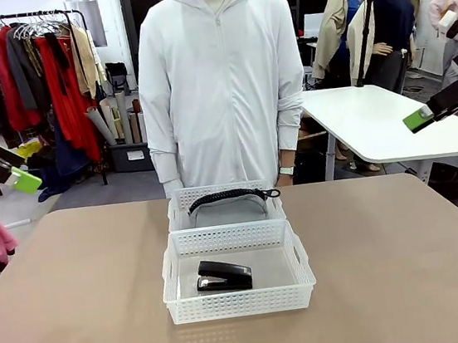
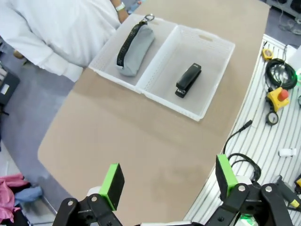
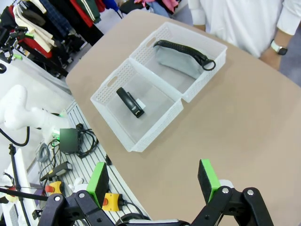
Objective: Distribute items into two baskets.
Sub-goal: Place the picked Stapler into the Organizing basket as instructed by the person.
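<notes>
The left gripper (image 2: 169,181) hangs up high over the desk's (image 1: 77,299) left side, its fingers wide and holding nothing. In the middle, the black stapler (image 1: 223,276) lies in the near basket (image 1: 241,305). The grey pouch (image 2: 136,47) lies in the far basket (image 1: 184,200), touching the near one, by the desk's far edge. The right gripper (image 3: 153,179) hangs over the right side, fingers wide too.

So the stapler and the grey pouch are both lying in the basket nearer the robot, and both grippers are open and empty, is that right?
Not quite. Only the stapler lies in the nearer basket. The grey pouch lies in the farther basket, by the person; the left wrist view shows one item per basket. The rest holds: the left gripper and right gripper are open and empty.
</notes>
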`<action>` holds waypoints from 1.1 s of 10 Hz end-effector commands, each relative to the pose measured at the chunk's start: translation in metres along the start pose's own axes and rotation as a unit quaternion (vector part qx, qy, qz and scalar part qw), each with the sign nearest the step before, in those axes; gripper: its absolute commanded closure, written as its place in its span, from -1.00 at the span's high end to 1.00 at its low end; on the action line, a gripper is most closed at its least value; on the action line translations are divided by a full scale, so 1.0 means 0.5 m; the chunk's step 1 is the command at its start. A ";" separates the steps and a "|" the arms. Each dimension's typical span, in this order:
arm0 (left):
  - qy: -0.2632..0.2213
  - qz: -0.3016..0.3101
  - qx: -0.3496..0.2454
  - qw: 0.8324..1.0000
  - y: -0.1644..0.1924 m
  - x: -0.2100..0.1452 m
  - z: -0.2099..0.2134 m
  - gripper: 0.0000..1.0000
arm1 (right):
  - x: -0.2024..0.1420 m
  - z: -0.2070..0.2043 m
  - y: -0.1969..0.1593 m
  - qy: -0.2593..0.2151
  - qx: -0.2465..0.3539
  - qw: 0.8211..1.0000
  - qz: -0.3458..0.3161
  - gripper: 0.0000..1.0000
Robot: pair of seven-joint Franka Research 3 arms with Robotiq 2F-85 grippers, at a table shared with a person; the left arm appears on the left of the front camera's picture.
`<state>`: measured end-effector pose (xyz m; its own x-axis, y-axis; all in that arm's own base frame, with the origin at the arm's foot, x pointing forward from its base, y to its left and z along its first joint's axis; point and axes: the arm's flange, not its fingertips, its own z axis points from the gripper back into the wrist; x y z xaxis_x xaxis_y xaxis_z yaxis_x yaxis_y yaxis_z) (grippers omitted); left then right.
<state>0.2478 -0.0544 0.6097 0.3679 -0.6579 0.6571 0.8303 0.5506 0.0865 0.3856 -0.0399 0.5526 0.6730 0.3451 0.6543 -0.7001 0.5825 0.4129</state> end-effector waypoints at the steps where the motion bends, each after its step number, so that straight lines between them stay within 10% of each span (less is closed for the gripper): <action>1: -0.003 0.002 0.003 1.000 0.001 -0.002 0.006 1.00 | 0.000 0.000 0.000 -0.001 -0.002 1.000 0.000 1.00; 6: -0.106 0.110 -0.022 0.988 0.162 -0.157 0.083 1.00 | 0.000 0.000 0.000 -0.001 -0.002 1.000 0.000 1.00; 11: -0.109 0.124 -0.019 0.986 0.181 -0.182 0.089 1.00 | 0.000 0.000 0.000 -0.001 -0.002 1.000 0.000 1.00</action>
<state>0.2719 0.0776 0.5916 0.4725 -0.3660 0.8017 0.7396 0.6594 -0.1349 0.3855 -0.0400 0.5526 0.6729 0.3448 0.6545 -0.7001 0.5826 0.4129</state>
